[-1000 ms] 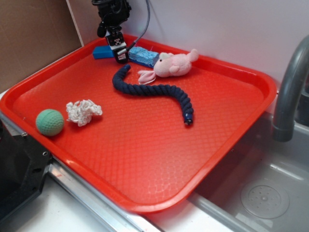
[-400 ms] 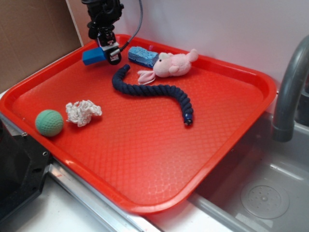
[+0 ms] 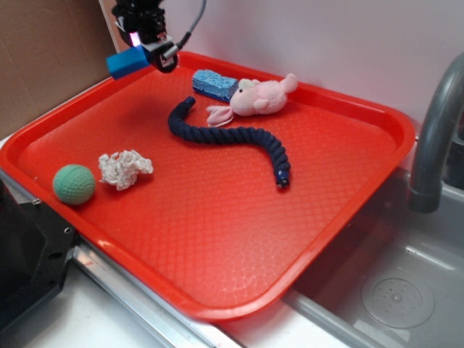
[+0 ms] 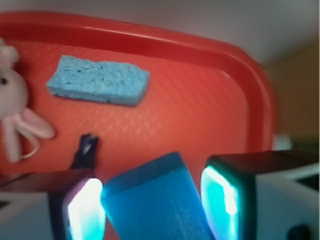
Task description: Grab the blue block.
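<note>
At the upper left of the frame, the gripper is pinching the blue block, holding it in the air above the red tray's far corner.

Wrist view is soft all over. I can't see the lower end of the blue block, cut by the bottom edge between the gripper fingers. Pink plush ahead-left is cropped at the frame edge. Exterior view: arm above the gripper runs off the top.
</note>
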Tool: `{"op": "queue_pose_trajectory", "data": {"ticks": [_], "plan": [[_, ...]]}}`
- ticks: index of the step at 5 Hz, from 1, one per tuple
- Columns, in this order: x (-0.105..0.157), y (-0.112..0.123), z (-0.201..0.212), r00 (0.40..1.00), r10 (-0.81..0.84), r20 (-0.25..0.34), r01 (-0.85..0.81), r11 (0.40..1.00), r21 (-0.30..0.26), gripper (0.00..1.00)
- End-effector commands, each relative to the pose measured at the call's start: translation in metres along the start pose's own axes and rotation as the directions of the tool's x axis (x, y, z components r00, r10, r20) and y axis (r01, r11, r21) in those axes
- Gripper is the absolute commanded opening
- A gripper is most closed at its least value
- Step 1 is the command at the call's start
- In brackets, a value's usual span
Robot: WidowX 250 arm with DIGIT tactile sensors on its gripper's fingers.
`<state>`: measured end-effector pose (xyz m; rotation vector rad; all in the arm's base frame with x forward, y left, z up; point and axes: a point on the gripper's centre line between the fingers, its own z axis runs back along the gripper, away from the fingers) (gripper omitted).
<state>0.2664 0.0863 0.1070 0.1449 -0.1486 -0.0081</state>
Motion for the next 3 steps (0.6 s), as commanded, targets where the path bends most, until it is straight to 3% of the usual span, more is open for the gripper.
{"op": "queue_pose_trajectory", "data": {"ticks": [1, 2, 3], "plan": [[-0.029, -0.002, 0.072, 0.908, 0.418, -0.003, -0.418, 0.908, 0.025, 0.0], [-0.028, -0.024, 0.113, 0.929, 0.368, -0.028, -0.369, 0.923, -0.106, 0.0], [-0.018, -0.02, 0.125, 0.934, 0.353, -0.062, -0.358, 0.918, -0.172, 0.0]]}}
